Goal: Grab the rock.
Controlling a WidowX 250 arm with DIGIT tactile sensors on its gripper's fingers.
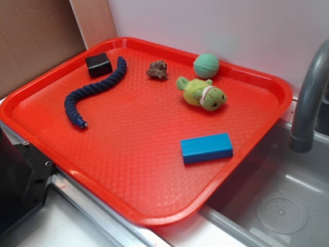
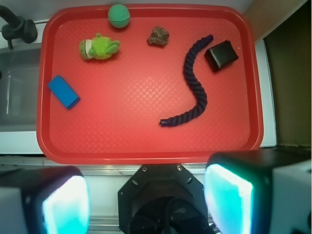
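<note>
Rock (image 2: pixel 159 35) sits near the red tray's (image 2: pixel 146 146) far edge, between green ball (image 2: pixel 119 15) and dark rope (image 2: pixel 195 87), touching neither | gripper (image 2: pixel 146 200) hangs high over the near edge, fingers spread, empty | advice: centre above the stone, descend straight, close across its narrower side, clear of the rope.

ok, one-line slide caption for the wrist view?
Wrist view: open tool above a red tray holding rock, ball, plush, blue block, rope and black cube.
</note>
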